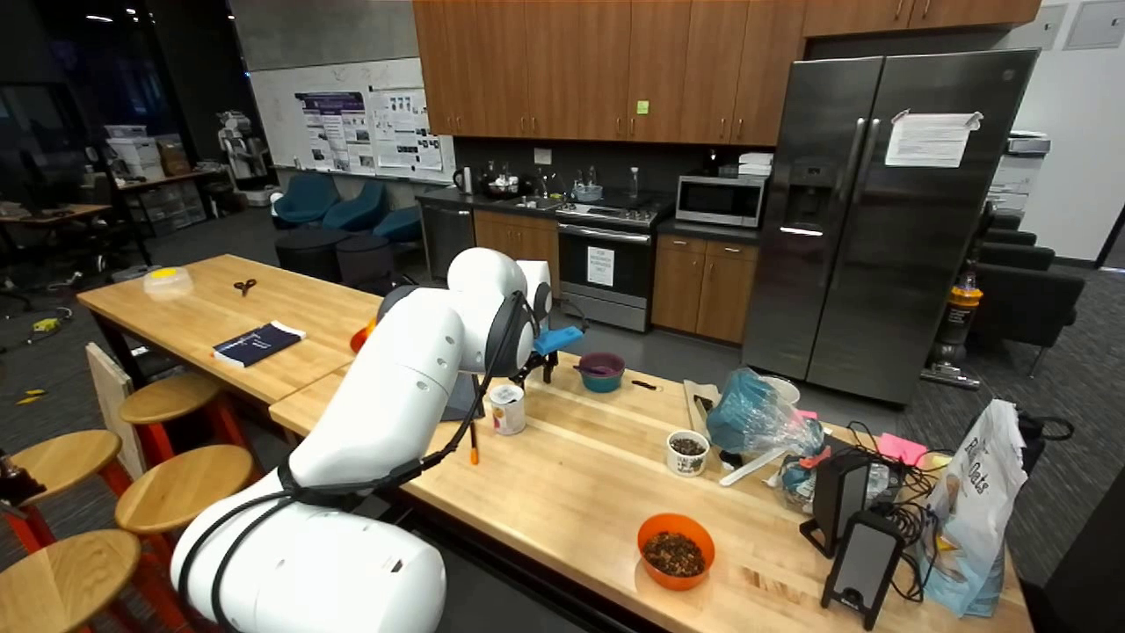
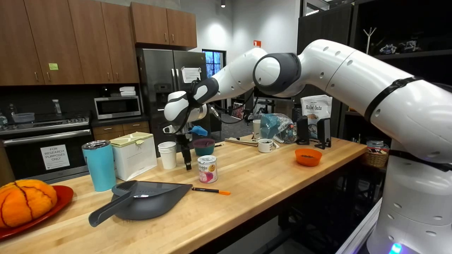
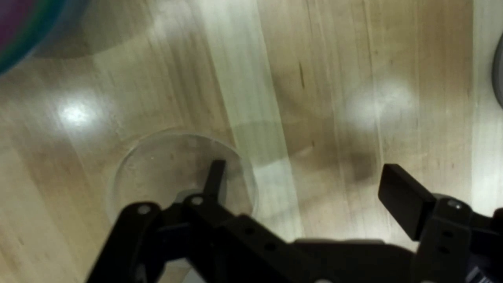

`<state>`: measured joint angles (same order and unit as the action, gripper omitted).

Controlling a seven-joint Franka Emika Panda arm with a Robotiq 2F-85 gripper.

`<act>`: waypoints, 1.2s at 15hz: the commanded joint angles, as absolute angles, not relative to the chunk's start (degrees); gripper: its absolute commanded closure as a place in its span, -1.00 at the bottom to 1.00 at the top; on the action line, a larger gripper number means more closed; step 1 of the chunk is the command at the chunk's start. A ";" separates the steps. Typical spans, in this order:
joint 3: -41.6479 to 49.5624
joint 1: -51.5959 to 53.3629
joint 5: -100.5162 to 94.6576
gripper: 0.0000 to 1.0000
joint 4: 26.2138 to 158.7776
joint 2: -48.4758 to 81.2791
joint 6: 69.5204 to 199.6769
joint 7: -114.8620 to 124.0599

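Going left to right through the wrist view, I find a teal bowl [image 3: 29, 35] in the upper corner, purple inside and cut off by the edge. Lower down comes a clear round piece [image 3: 165, 165], on the wooden table [image 3: 334, 98] and partly under the hand; lid or shallow dish, I can't say, since the wood grain shows straight through it. I'd judge it thin plastic: light, a bit slick, likely to skid or flex under a push, so better taken by opposite sides of its rim than pressed in the middle. Then the gripper [image 3: 304, 177]: released, its fingers [image 3: 408, 204] spread wide, nothing pinched between them. The finger nearer the bowl overlaps the round piece; whether it touches, I can't tell. At the far right a grey curve [image 3: 500, 70] peeks in, too little of it to name. In an exterior view, again from the left, stacked paper cups [image 2: 167, 155] appear just beside the downward-pointing fingers; they should be light and easily crushed, best held gently around the wall. Right of the fingers, a can [image 2: 207, 169] stands upright, probably stiff and smooth-sided.
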<state>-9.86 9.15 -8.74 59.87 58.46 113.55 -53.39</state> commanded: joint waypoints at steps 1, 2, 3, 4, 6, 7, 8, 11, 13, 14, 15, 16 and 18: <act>-10.30 8.97 -7.88 -0.45 54.81 61.35 111.80 -55.58; -10.20 9.06 -7.93 -0.31 54.02 61.58 111.42 -55.64; -10.20 9.07 -7.83 -0.18 53.71 61.56 111.13 -55.62; -10.15 9.10 -7.81 -0.03 52.87 61.93 110.91 -55.87; -10.17 9.03 -7.41 0.31 51.80 62.01 110.02 -55.87; -10.09 9.04 -7.26 0.50 51.31 62.25 109.90 -55.77; -10.23 8.90 -7.69 0.63 51.52 62.07 109.72 -55.53; -10.03 8.97 -7.81 0.98 51.53 62.05 109.27 -55.08; -10.26 8.66 -7.23 1.00 52.07 61.57 109.21 -54.38; -10.52 8.35 -6.47 1.00 52.81 61.17 108.37 -53.82; -10.09 8.53 -6.48 0.99 53.66 60.72 108.41 -53.05; -9.81 8.68 -6.56 0.99 54.86 59.84 108.15 -52.26; -9.97 8.65 -6.52 0.99 56.95 57.93 108.65 -50.96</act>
<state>-9.94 8.93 -7.10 53.28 61.14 109.28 -52.93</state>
